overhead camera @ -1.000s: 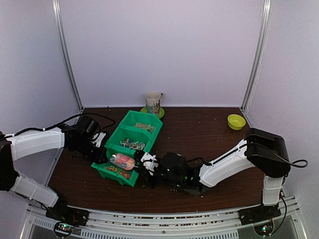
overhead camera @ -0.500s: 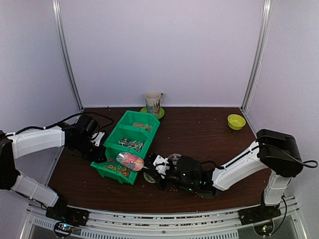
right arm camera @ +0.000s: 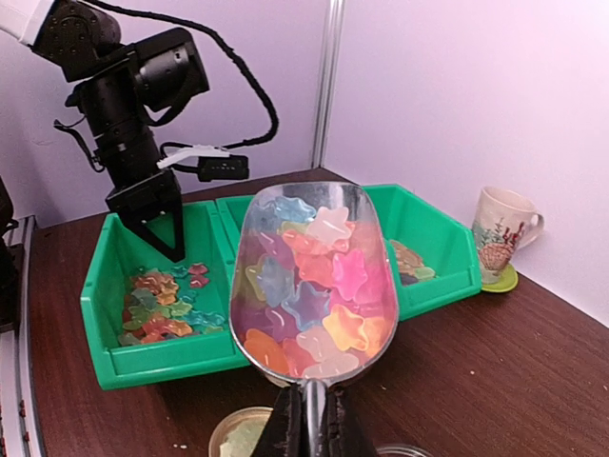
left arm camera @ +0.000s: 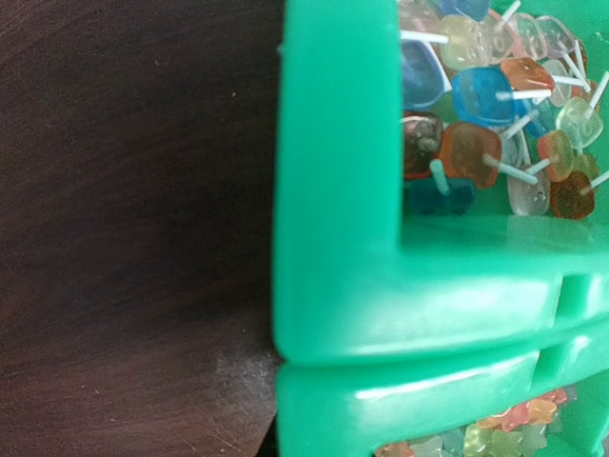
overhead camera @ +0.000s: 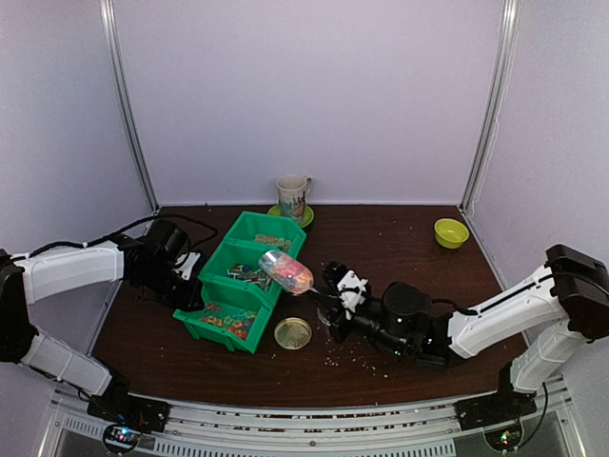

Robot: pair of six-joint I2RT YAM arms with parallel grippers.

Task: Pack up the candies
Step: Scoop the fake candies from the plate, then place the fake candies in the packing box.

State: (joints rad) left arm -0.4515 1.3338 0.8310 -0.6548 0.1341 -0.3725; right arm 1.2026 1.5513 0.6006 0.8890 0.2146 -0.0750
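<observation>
On the right wrist camera I see the right gripper (right arm camera: 309,427) pinched tight on the stem of a clear scoop (right arm camera: 314,219). The scoop is heaped with star-shaped candies (right arm camera: 328,286) in pink, blue, orange and yellow. Overhead, that load is only a bright blob hanging at the right rim of the row of green bins (overhead camera: 249,249).

The overhead view shows more fully a tan jar lid (overhead camera: 292,333) lying flat on the table (overhead camera: 400,248). It sits just right of the front bin, apart from it, and nearer to me than the scoop.

My left wrist camera shows only a dark sliver of a finger. It shows a thick green bin rim up close, with candies on sticks in one compartment and star ones in the next. The right wrist view fills that gap: the left gripper (right arm camera: 162,233) points down, its fingers closed on the outer wall of the front bin, where more loose candies lie.

The table is dark brown wood, flecked with small crumbs around the right arm. Pale lilac walls close three sides, with metal uprights at the back corners. A mug (overhead camera: 292,197) stands on a green saucer (overhead camera: 306,216) at the back edge behind the bins. A yellow-green bowl (overhead camera: 451,232) sits near the back right corner.

The bins crowd the left side, and my left arm fills the strip beside the left wall. The widest bare wood runs between the bins and the bowl. My right elbow is close to the right wall.
</observation>
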